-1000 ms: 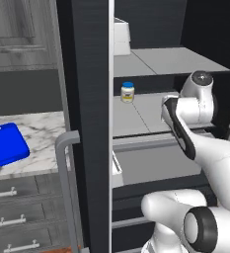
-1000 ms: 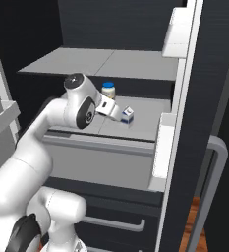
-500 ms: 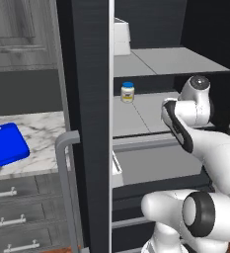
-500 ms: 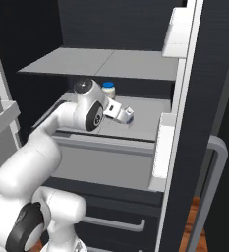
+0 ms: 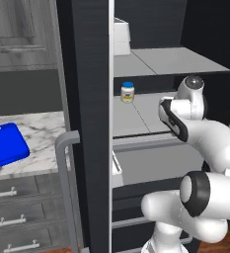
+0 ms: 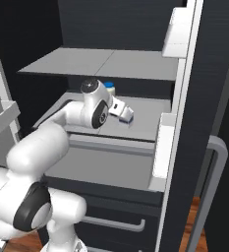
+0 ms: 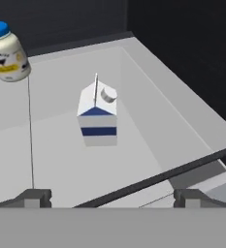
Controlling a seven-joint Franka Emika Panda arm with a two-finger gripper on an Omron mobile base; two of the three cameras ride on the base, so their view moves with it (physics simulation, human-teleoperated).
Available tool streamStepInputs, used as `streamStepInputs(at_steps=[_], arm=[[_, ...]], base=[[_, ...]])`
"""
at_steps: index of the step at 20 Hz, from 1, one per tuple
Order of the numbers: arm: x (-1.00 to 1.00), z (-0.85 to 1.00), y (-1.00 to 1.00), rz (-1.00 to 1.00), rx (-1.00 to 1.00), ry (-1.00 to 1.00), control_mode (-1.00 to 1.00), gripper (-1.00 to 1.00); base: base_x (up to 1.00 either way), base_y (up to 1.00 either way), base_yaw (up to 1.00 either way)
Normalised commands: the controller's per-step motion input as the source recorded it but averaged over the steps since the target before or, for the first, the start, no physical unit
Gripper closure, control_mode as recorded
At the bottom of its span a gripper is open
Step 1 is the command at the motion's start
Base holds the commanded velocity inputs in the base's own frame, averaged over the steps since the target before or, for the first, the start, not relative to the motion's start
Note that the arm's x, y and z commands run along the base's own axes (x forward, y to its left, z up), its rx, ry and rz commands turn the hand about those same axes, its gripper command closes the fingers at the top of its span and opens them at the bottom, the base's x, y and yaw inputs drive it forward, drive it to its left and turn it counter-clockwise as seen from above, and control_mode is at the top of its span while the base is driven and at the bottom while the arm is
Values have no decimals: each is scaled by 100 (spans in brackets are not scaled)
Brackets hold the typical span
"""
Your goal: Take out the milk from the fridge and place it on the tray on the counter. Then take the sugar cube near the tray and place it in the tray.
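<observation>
The milk [image 7: 99, 114], a small white gable-top carton with dark blue bands, stands upright on a light grey shelf [image 7: 61, 150] inside the open black fridge [image 5: 87, 74]. My gripper [image 7: 112, 198] is open, with its two tips wide apart, a short way in front of the carton and not touching it. From the right base view the hand [image 6: 119, 109] reaches over the shelf right beside the milk [image 6: 127, 116]. The blue tray [image 5: 3, 147] lies on the marble counter [image 5: 40, 131] left of the fridge. The sugar cube is out of view.
A blue-lidded jar with a yellow label [image 7: 5, 53] stands on the same shelf, behind and to the left of the milk. The fridge door [image 6: 194, 98] with its grey bar handle [image 5: 67, 183] stands open. Another shelf [image 6: 101, 61] hangs above the arm.
The arm has stretched deeper into the fridge, bringing the hand closer to the milk. The carton and the jar have stayed in place.
</observation>
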Motion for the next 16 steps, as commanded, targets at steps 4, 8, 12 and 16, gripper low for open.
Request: streamStepInputs(at_steps=[4,8,12,16], arm=[[43,-16,0,0,0,0,-100,-100],[24,-18,-17,0,0,0,-100,-100],[27,-22,-13,0,0,0,-100,-100],[34,-26,-6,0,0,0,-100,-100]], base=[[0,0,0],[0,0,0],[0,0,0],[0,0,0]])
